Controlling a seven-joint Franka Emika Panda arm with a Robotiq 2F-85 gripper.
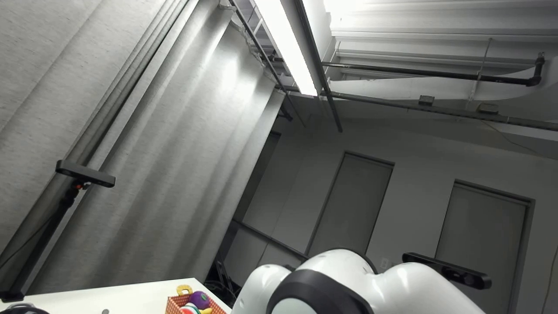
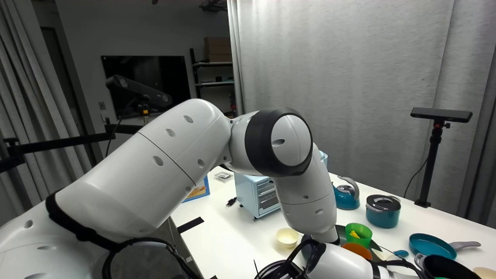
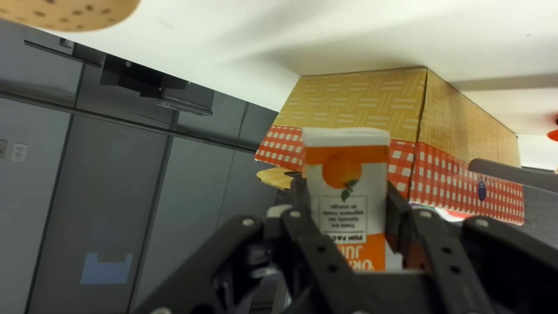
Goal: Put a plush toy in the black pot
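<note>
My gripper [image 3: 346, 194] is shut on an orange and white juice carton [image 3: 344, 174] in the wrist view, one finger against each side. Behind the carton is a basket with a yellow weave and red checked band [image 3: 357, 98]. In an exterior view this basket [image 1: 174, 304] holds a round purple thing [image 1: 199, 300] and other colourful things; I cannot tell whether any is plush. A black pot [image 2: 449, 266] is cut off at the bottom right of an exterior view, with something green at its bottom edge. The gripper is out of both exterior views.
A teal lidded pot [image 2: 383, 214], teal kettle [image 2: 346, 198], teal pan [image 2: 430, 245], green cup [image 2: 358, 233], yellow bowl [image 2: 287, 237] and light blue toaster oven [image 2: 252, 195] stand on the white table [image 2: 221, 232]. A spotted tan thing [image 3: 69, 13] is close in the wrist view.
</note>
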